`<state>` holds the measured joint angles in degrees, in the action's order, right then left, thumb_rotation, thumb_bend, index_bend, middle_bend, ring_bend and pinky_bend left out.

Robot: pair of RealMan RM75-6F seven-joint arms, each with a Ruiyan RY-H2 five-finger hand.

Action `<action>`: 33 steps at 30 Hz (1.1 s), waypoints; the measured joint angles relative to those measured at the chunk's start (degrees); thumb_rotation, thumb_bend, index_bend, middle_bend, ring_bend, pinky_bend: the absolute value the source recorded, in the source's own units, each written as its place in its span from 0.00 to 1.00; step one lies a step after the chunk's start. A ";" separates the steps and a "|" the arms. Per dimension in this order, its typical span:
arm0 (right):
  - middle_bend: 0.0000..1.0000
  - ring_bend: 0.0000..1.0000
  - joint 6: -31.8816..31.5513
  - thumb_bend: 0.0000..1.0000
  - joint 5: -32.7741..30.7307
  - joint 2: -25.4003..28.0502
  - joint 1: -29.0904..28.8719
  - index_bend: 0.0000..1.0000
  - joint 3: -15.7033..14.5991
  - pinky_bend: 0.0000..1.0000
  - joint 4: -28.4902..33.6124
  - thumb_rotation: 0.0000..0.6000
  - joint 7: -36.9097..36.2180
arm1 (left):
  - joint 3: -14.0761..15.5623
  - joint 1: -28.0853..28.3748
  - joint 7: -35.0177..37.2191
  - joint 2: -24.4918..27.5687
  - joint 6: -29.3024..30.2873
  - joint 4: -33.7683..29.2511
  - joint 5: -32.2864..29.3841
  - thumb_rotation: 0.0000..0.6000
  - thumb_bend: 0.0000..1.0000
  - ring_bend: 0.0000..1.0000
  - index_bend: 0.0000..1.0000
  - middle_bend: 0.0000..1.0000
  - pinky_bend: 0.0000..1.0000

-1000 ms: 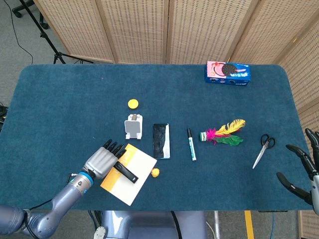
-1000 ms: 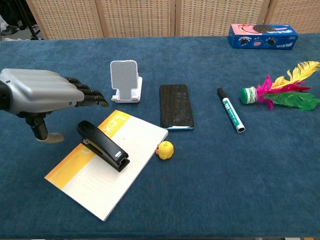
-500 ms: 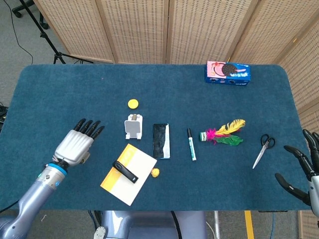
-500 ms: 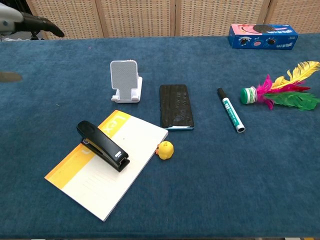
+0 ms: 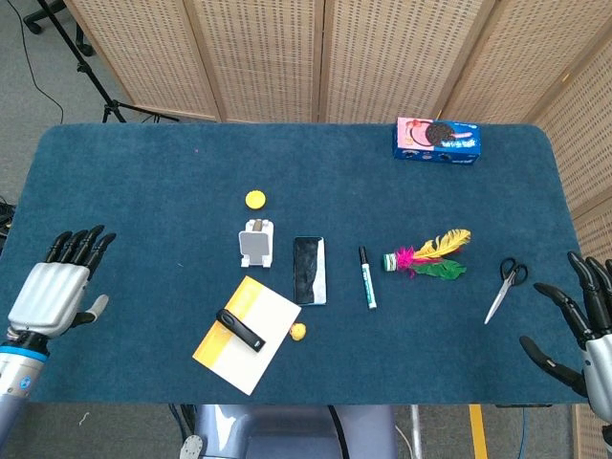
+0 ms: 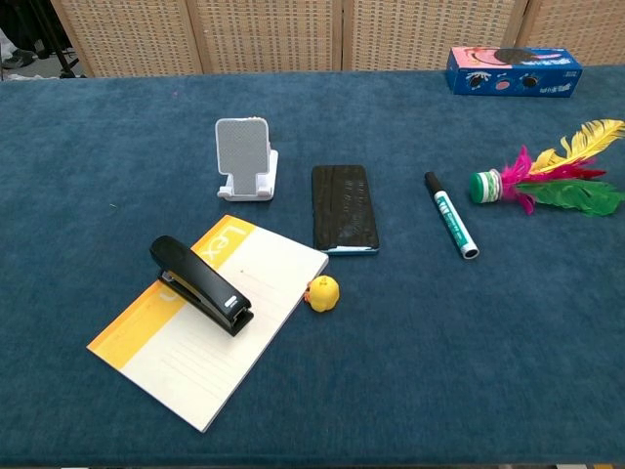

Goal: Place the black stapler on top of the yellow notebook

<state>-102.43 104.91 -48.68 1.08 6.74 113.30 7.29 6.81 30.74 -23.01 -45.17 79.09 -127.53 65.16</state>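
The black stapler [image 5: 241, 330] [image 6: 201, 284] lies across the yellow notebook [image 5: 269, 334] [image 6: 220, 347] near the table's front edge, with nothing touching it. My left hand [image 5: 55, 293] hovers at the far left edge of the table, fingers spread and empty, well apart from the notebook. My right hand [image 5: 585, 325] is at the far right edge, fingers apart, holding nothing. Neither hand shows in the chest view.
A white phone stand [image 5: 256, 242], a black phone [image 5: 309, 270], a marker [image 5: 367, 277], a small yellow toy [image 5: 298, 331], a feathered shuttlecock [image 5: 428, 256], scissors [image 5: 504, 286], a yellow cap [image 5: 254, 199] and a cookie box [image 5: 437, 140] lie on the blue table [image 5: 143, 191].
My left hand has drawn away from the stapler and notebook, moving left to the table's edge and out of the chest view. The stapler stays on the notebook. The right hand shifted slightly.
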 measured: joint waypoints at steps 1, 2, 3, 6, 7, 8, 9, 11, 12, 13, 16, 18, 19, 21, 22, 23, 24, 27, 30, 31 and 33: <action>0.02 0.01 0.13 0.21 0.05 0.00 -0.01 0.26 -0.06 0.00 0.01 1.00 0.07 | 0.18 -1.32 1.58 0.36 0.64 -0.03 1.19 1.00 0.33 0.00 0.00 0.00 0.00; 0.02 0.01 0.34 0.21 0.09 -0.01 -0.03 0.26 -0.14 0.00 0.06 1.00 0.25 | 0.33 -2.32 2.61 0.66 1.18 -0.04 2.18 1.00 0.33 0.00 0.00 0.00 0.00; 0.02 0.01 0.49 0.21 0.13 -0.02 -0.05 0.26 -0.19 0.00 0.12 1.00 0.42 | 0.49 -3.31 3.47 0.96 1.83 -0.02 3.24 1.00 0.33 0.00 0.00 0.00 0.00; 0.02 0.01 0.72 0.21 0.39 -0.12 -0.17 0.26 -0.24 0.00 0.32 1.00 0.67 | 1.03 -6.42 5.13 1.97 3.88 0.06 6.97 1.00 0.33 0.00 0.00 0.00 0.00; 0.02 0.01 0.75 0.21 0.46 -0.16 -0.19 0.26 -0.25 0.00 0.32 1.00 0.74 | 1.24 -7.58 5.55 2.31 4.81 0.07 8.32 1.00 0.33 0.00 0.00 0.00 0.00; 0.02 0.01 0.76 0.21 0.49 -0.19 -0.19 0.26 -0.25 0.00 0.31 1.00 0.79 | 1.38 -8.37 5.85 2.50 5.41 0.09 9.20 1.00 0.33 0.00 0.00 0.00 0.00; 0.02 0.01 0.79 0.21 0.52 -0.21 -0.19 0.26 -0.27 0.00 0.30 1.00 0.82 | 1.50 -9.10 6.15 2.63 5.90 0.13 9.97 1.00 0.33 0.00 0.00 0.00 0.00; 0.02 0.01 0.78 0.21 0.51 -0.20 -0.17 0.26 -0.30 0.00 0.30 1.00 0.81 | 1.74 -10.57 6.77 2.75 6.63 0.40 11.43 1.00 0.33 0.00 0.00 0.00 0.00; 0.02 0.01 0.76 0.21 0.48 -0.18 -0.15 0.26 -0.29 0.00 0.30 1.00 0.78 | 1.84 -11.08 6.97 2.76 6.83 0.61 11.98 1.00 0.33 0.00 0.00 0.00 0.00; 0.02 0.01 0.74 0.21 0.45 -0.15 -0.14 0.26 -0.29 0.00 0.30 1.00 0.73 | 1.99 -11.67 7.15 2.74 7.01 1.02 12.67 1.00 0.33 0.00 0.00 0.00 0.00; 0.02 0.01 0.61 0.21 0.39 -0.01 -0.07 0.26 -0.29 0.00 0.33 1.00 0.51 | 2.33 -12.99 7.46 2.71 7.10 2.77 14.24 1.00 0.33 0.00 0.00 0.00 0.00; 0.02 0.01 0.59 0.21 0.54 0.07 -0.05 0.26 -0.31 0.00 0.34 1.00 0.54 | 2.42 -13.67 7.86 2.71 7.03 4.15 14.45 1.00 0.33 0.00 0.00 0.00 0.00; 0.02 0.01 0.67 0.21 0.63 0.10 -0.07 0.26 -0.34 0.00 0.36 1.00 0.64 | 2.43 -14.05 8.29 2.76 6.83 5.18 14.29 1.00 0.33 0.00 0.00 0.00 0.00; 0.02 0.01 0.85 0.21 0.84 0.15 -0.08 0.26 -0.43 0.00 0.47 1.00 0.87 | 2.22 -14.42 9.13 2.93 6.36 6.51 14.00 1.00 0.33 0.00 0.00 0.00 0.00; 0.02 0.01 0.92 0.21 0.94 0.17 -0.09 0.26 -0.50 0.00 0.51 1.00 0.92 | 1.86 -14.60 9.74 3.03 6.13 7.10 13.85 1.00 0.33 0.00 0.00 0.00 0.00; 0.02 0.01 1.01 0.21 1.05 0.19 -0.09 0.26 -0.57 0.00 0.53 1.00 0.98 | 1.53 -14.72 10.16 3.09 5.96 7.41 13.74 1.00 0.33 0.00 0.00 0.00 0.00; 0.02 0.01 1.07 0.21 1.11 0.19 -0.09 0.26 -0.61 0.00 0.53 1.00 1.03 | 1.24 -14.83 10.53 3.14 5.76 7.65 13.66 1.00 0.33 0.00 0.00 0.00 0.00; 0.02 0.01 1.52 0.21 1.27 0.22 -0.10 0.26 -0.92 0.00 0.51 1.00 1.09 | 0.58 -15.14 11.65 3.26 5.24 8.71 13.46 1.00 0.33 0.00 0.00 0.00 0.00; 0.02 0.01 2.09 0.21 1.27 0.25 -0.11 0.26 -1.26 0.00 0.51 1.00 1.09 | -0.45 -15.68 12.23 3.35 4.67 10.16 12.40 1.00 0.33 0.00 0.00 0.00 0.00; 0.02 0.01 2.25 0.21 1.24 0.27 -0.14 0.26 -1.31 0.00 0.50 1.00 1.11 | -0.85 -15.93 12.24 3.33 4.53 10.31 12.25 1.00 0.33 0.00 0.00 0.00 0.00; 0.02 0.01 2.35 0.21 1.10 0.27 -0.20 0.26 -1.32 0.00 0.48 1.00 1.07 | -1.25 -16.24 12.30 3.28 4.45 10.36 12.29 1.00 0.33 0.00 0.00 0.00 0.00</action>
<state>-100.08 106.01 -48.41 0.88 5.42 113.77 8.36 5.55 14.50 -10.71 -41.89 83.54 -117.17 77.45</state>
